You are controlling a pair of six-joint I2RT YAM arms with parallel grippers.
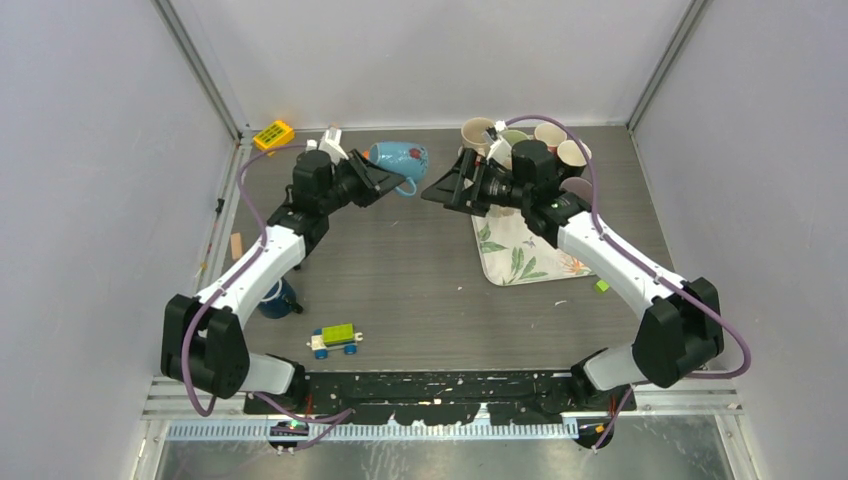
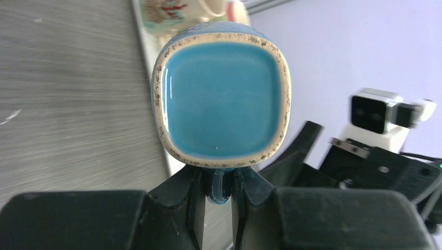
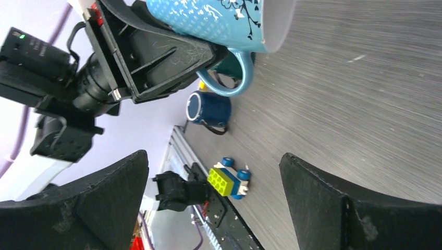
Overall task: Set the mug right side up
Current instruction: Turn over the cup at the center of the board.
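Blue spotted mug held sideways above the far side of the table, its handle pinched in the left gripper. Just beside it, the right gripper faces it, spread wide.

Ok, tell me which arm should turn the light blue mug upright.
Right. The left end effector grips the mug by its handle; the right end effector is open and holds nothing.

- Mug: glossy blue base faces the camera, above the table.
- Left gripper pinches the handle.
- Right arm close by on the right.
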